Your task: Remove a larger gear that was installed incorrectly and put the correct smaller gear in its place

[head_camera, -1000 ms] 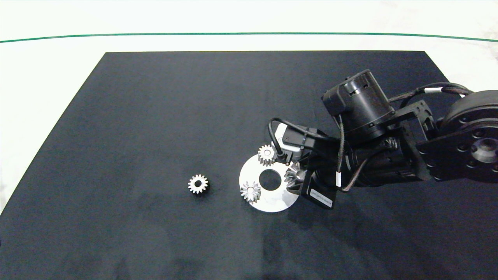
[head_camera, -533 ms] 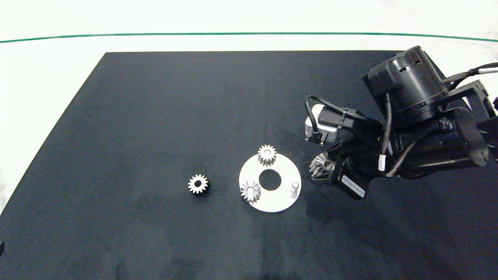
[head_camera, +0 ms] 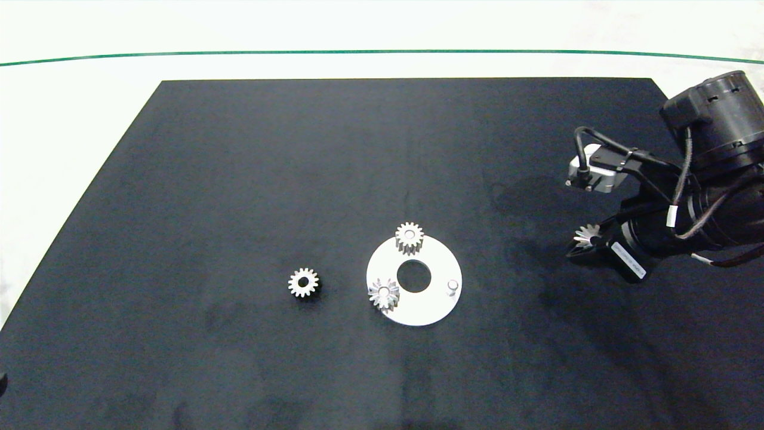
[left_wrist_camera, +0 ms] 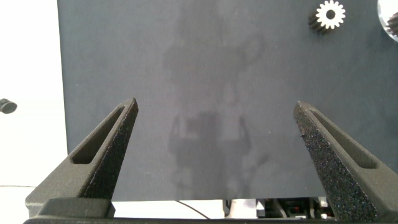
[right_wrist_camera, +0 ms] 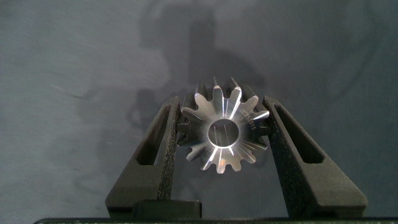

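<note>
Over the table's right side, you see the right claw (head_camera: 588,242) clamped on the larger gear (right_wrist_camera: 222,132), while the smaller gear (head_camera: 303,282) lies left of the disc (head_camera: 418,310) and the left claw (left_wrist_camera: 214,134) gapes wide.

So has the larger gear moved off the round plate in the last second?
Yes. The right end effector, shut on the larger gear, has carried it rightward, clear of the round plate, leaving the peg bare.
</note>
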Tool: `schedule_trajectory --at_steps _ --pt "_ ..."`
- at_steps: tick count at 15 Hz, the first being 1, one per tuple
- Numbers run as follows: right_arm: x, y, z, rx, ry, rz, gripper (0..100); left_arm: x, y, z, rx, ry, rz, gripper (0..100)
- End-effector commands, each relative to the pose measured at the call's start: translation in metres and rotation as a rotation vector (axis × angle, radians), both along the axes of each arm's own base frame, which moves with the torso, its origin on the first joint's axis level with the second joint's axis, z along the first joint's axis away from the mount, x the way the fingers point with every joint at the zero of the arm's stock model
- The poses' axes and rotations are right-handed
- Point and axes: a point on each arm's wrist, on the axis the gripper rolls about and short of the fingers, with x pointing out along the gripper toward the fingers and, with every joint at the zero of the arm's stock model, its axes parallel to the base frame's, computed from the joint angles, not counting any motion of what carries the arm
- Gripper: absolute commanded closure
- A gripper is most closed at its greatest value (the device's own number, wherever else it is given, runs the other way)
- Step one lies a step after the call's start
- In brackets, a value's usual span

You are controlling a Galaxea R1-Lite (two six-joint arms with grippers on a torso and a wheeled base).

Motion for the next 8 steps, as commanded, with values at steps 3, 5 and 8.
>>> schedule_trajectory --at_steps 3,5,8 --pt "0.018 -0.034 -0.016 0.048 -0.090 -0.145 72 -0.001 0.000 -0.002 0.005 0.004 0.007 0" --pt "0.022 -0.042 -0.027 0.050 -0.104 -0.178 72 -0.002 0.000 -0.003 0.005 0.006 0.007 0" --pt "0.025 -0.054 -0.033 0.066 -0.078 -0.203 72 -0.001 0.000 -0.007 0.006 0.020 0.007 0"
